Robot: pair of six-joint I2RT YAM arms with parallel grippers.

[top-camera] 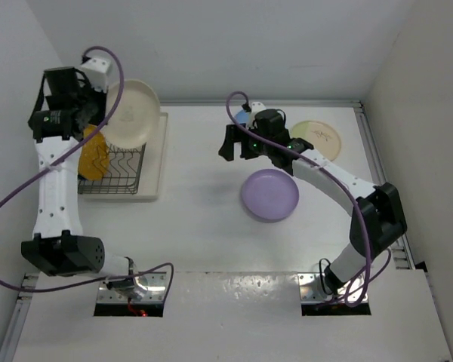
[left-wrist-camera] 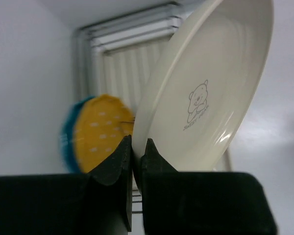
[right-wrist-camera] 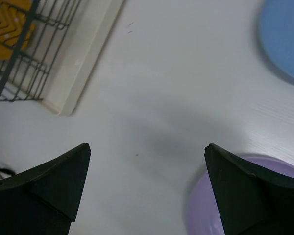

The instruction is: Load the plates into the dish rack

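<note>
The cream plate [left-wrist-camera: 206, 88], printed with a small bear, is pinched at its rim by the left hand [left-wrist-camera: 137, 147], fingers pressed onto it. It is tilted on edge above the dish rack [top-camera: 113, 177]. Beyond this hand the orange dotted plate [left-wrist-camera: 100, 129] and the teal plate [left-wrist-camera: 68, 132] stand together. The right hand [right-wrist-camera: 147, 147] is spread wide and holds nothing. The lavender plate [right-wrist-camera: 235, 196] lies on the bench [right-wrist-camera: 186, 88] beneath its right finger, and the light blue plate [right-wrist-camera: 284, 39] lies farther ahead.
</note>
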